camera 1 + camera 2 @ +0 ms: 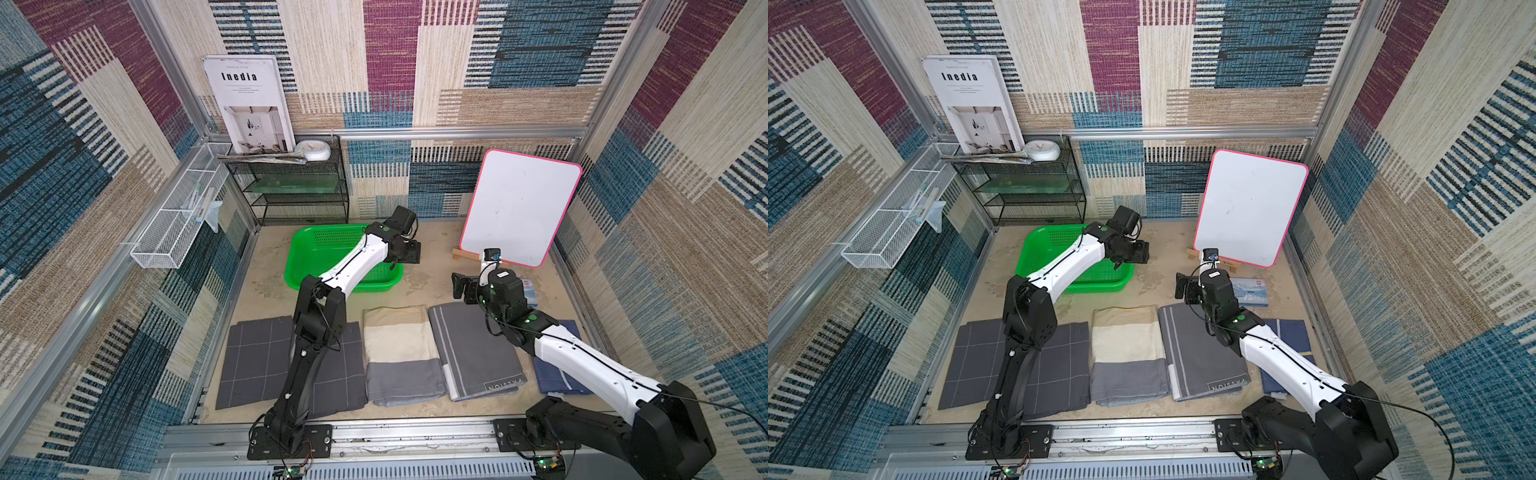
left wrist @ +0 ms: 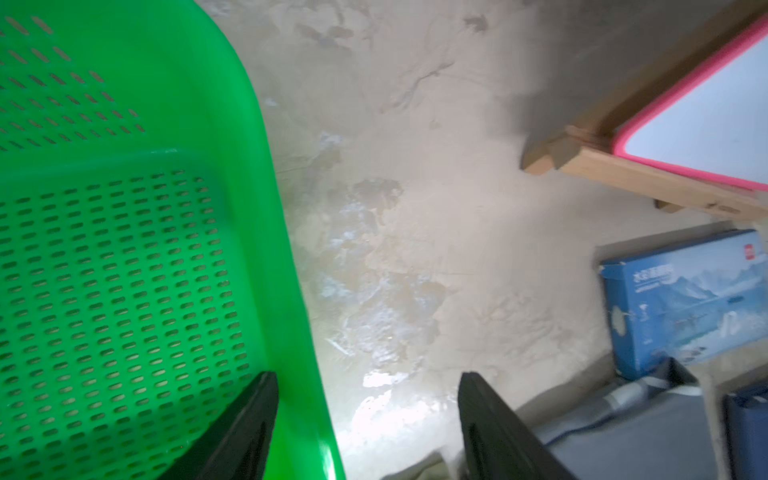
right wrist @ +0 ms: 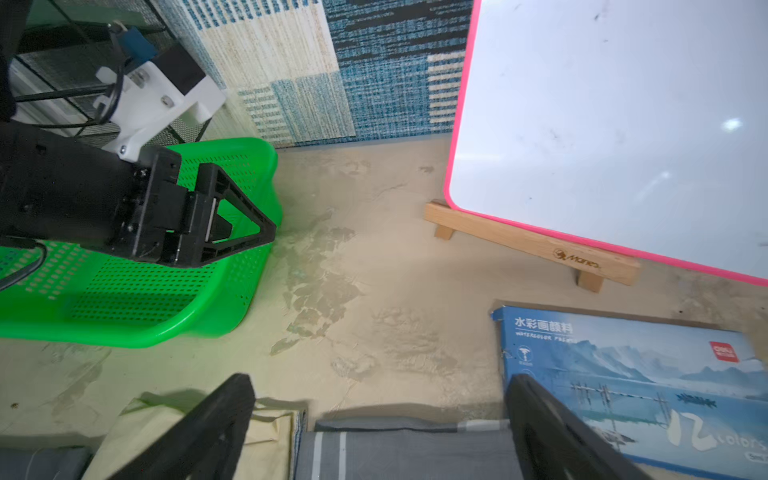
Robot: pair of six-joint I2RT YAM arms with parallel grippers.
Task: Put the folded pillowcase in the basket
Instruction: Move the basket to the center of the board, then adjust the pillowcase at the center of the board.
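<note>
The bright green basket (image 1: 309, 253) (image 1: 1038, 249) stands at the back left with no cloth showing inside; the left arm hides part of it. Several folded pillowcases lie in a row at the front: dark grey grid (image 1: 253, 361), cream and grey (image 1: 399, 349), grey striped (image 1: 469, 353), blue (image 1: 557, 374). My left gripper (image 1: 409, 251) (image 2: 366, 376) hovers open over the basket's right rim (image 2: 266, 187), holding nothing. My right gripper (image 1: 459, 286) (image 3: 380, 378) is open above the far edge of the grey striped pillowcase (image 3: 407, 453), not touching it.
A pink-edged whiteboard (image 1: 519, 208) leans on a wooden stand (image 3: 532, 245) at the back right, with a blue paint box (image 3: 623, 374) in front. A black mesh shelf (image 1: 299, 187) stands behind the basket. A white wire rack (image 1: 174, 232) hangs on the left wall.
</note>
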